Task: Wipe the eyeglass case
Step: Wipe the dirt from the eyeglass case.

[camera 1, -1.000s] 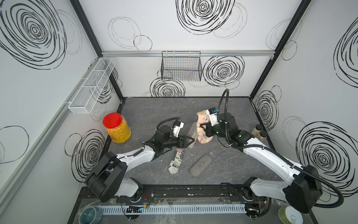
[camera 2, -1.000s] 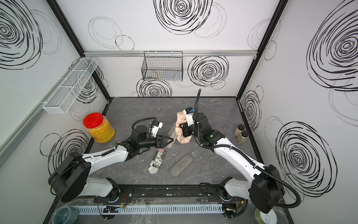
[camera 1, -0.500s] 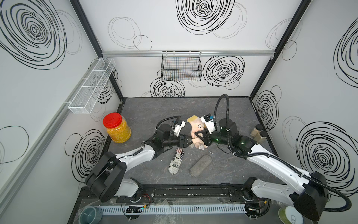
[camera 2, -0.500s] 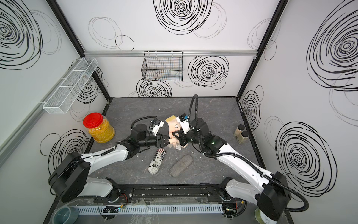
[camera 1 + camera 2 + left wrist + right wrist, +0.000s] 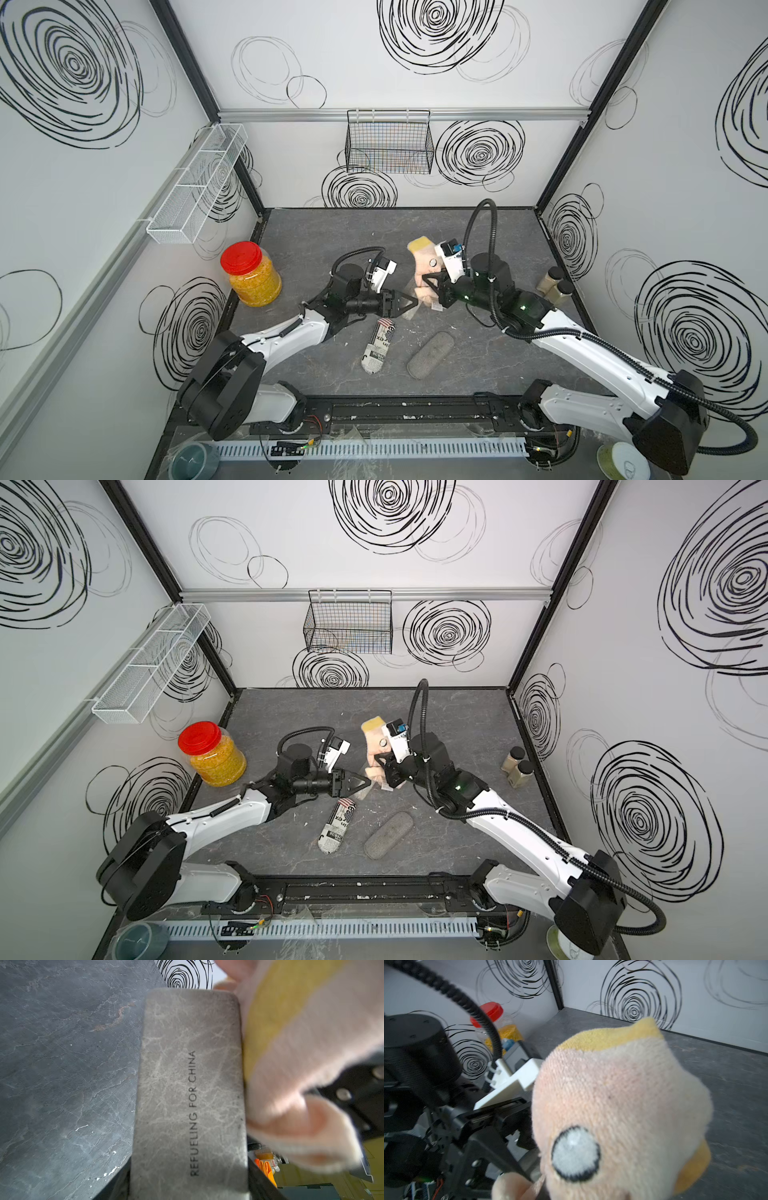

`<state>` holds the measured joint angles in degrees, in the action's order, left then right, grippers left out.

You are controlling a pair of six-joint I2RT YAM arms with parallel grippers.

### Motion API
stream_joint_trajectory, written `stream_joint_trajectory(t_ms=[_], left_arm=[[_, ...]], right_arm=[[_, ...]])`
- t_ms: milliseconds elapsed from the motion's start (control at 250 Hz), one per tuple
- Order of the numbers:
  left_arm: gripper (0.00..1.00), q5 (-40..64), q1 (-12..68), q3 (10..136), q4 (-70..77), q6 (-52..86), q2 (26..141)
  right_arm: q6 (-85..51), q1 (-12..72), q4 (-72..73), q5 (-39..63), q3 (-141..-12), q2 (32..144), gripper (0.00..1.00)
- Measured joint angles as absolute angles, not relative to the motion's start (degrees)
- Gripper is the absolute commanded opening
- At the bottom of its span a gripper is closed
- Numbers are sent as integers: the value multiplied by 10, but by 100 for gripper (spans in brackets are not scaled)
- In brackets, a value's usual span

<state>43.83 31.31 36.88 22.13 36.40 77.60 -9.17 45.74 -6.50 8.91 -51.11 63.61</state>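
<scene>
clearly, the eyeglass case (image 5: 187, 1095) reads "refueling for china" beside the cloth (image 5: 295, 1059).

Cloth (image 5: 291, 1053) against case (image 5: 187, 1084), above table (image 5: 62, 1064)

Grey eyeglass case (image 5: 187, 1095) — pink-yellow cloth (image 5: 291, 1053) touching its long edge.
</scene>
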Motion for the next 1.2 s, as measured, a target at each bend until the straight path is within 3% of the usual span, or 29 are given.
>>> stream_joint_trajectory(t_ms=[224, 479, 595, 859, 959, 1071, 1199], left_arm=[[58, 445, 311, 370, 197, 363, 768], [58, 446, 307, 370, 193, 366, 752], [58, 446, 306, 370, 193, 366, 746], [57, 460, 298, 369, 236, 409, 745], [56, 471, 290, 368, 267, 438, 745], [56, 482, 274, 368, 295, 477, 745], [56, 498, 256, 369, 335, 526, 736]], right_arm=[[-88, 496, -56, 71, -511, 638, 7], [-89, 428, -44, -12, -520, 645, 8], [-77, 422, -42, 1, -524, 645, 8], [-61, 500, -41, 77, -524, 637, 8], [-73, 500, -35, 55, -524, 637, 7], [-99, 473, -20, 25, -529, 636, 8], [-153, 383, 14, 35, -529, 622, 9]])
